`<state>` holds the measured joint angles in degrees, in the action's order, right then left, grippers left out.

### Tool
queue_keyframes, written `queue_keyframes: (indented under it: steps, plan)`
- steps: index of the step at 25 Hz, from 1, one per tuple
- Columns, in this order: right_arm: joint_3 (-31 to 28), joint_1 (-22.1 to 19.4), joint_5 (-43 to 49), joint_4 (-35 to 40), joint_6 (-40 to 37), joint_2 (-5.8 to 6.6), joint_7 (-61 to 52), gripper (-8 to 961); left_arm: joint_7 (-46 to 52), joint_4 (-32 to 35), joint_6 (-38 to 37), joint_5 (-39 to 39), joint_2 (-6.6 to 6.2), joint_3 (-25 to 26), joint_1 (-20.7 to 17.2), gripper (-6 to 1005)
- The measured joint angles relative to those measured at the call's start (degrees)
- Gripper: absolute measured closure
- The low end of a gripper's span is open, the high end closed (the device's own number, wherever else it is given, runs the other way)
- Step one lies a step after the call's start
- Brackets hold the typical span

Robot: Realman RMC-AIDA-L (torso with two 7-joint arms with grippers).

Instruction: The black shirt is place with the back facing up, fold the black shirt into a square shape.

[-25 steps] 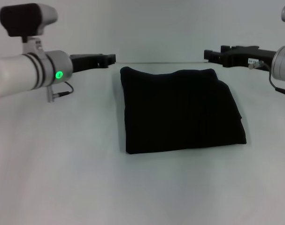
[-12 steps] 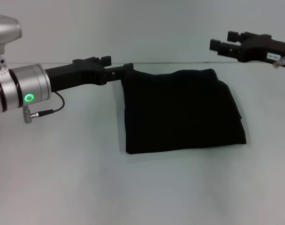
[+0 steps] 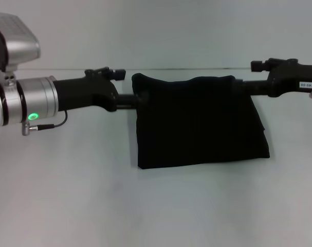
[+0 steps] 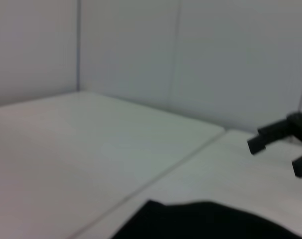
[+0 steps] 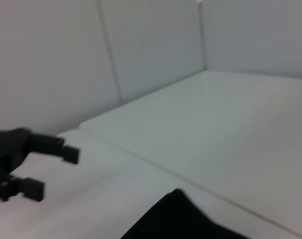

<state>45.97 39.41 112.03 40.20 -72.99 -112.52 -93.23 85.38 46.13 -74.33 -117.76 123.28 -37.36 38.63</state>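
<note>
The black shirt (image 3: pixel 197 123) lies folded into a rough rectangle in the middle of the white table, with no lettering showing. My left gripper (image 3: pixel 135 98) reaches in from the left, its tips at the shirt's far left corner. My right gripper (image 3: pixel 242 85) comes in from the right, at the far right corner. The left wrist view shows the shirt's edge (image 4: pixel 205 221) and, farther off, the right gripper (image 4: pixel 276 157) with its fingers apart. The right wrist view shows the shirt (image 5: pixel 180 219) and the left gripper (image 5: pixel 53 169), also with fingers apart. Neither holds cloth that I can see.
The white table (image 3: pixel 68 195) runs wide around the shirt, with bare surface in front and on both sides. A pale wall (image 3: pixel 171 31) rises behind the table's far edge, well beyond both grippers.
Both arms have swung inward and slightly higher, to the shirt's far corners. The shirt has not moved.
</note>
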Motion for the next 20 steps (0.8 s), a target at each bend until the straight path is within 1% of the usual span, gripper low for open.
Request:
queue_keyframes:
  steps: [3, 5, 9, 17, 20]
  plan:
    - [0.01, 1.25, 2.49, 0.0, -1.79, 0.24, -0.76, 14, 0.48, 0.08, -0.62, -3.62, -0.07, -1.57, 0.69, 65]
    - [0.15, 1.81, 3.09, -0.02, -2.41, 0.22, -1.29, 14, 1.36, 0.15, -0.78, -5.0, -0.09, -2.61, 1.01, 65]
    - [0.97, 2.36, 3.22, -0.08, -2.86, 0.08, -1.44, 20, 1.98, 0.31, -0.87, -5.39, 0.06, -4.45, 1.23, 65]
    - [2.42, 2.74, 3.34, -0.2, -1.71, 0.1, -1.43, 29, 2.02, 0.37, -1.0, -4.94, 0.17, -4.56, 1.32, 65]
    - [3.26, 2.76, 4.0, -0.21, -0.3, -0.19, -1.43, 29, 2.04, 0.32, -1.0, -4.93, 0.19, -4.24, 1.31, 65]
